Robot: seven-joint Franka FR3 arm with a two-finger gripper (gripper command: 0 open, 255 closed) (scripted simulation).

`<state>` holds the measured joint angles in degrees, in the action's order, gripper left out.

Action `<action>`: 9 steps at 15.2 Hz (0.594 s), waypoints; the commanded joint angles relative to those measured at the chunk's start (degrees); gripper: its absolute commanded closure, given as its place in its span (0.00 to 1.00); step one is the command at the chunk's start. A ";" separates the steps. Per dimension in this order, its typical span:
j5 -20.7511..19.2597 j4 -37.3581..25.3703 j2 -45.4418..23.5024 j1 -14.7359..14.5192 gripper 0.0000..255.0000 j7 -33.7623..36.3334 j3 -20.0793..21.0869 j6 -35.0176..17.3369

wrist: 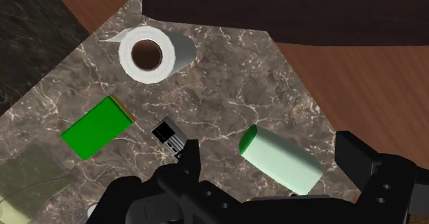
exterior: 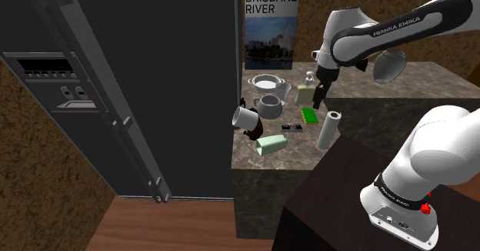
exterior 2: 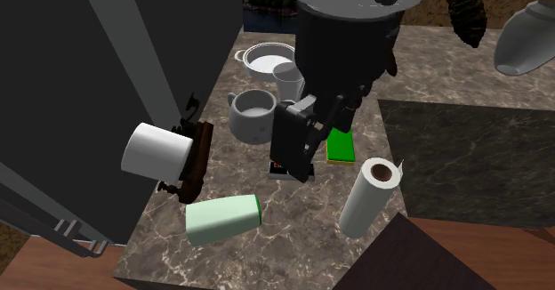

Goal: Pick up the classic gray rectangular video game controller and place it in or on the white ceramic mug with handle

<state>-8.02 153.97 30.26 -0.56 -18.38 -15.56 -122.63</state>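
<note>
My claw (wrist: 269,146) hangs over the bench (wrist: 227,71), jaws apart, above the gray game controller (wrist: 167,135); it sits off-centre by one jaw, so I judge a straight descent could skid it.

The small dark-grey rectangular controller (wrist: 167,135) lies flat on the marble table (wrist: 227,85). In the shoulder view, the whitish handled mug (exterior: 269,105) stands upright at its ten o'clock.
</note>
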 commanded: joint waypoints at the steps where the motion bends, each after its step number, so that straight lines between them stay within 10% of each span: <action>1: -0.82 0.33 -4.09 -0.39 0.00 -3.63 -1.82 -4.81; 9: 2.36 -2.75 -24.37 -3.41 0.00 -20.24 -8.26 -22.70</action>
<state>-6.76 152.01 9.11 -3.59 -35.61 -22.87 -142.74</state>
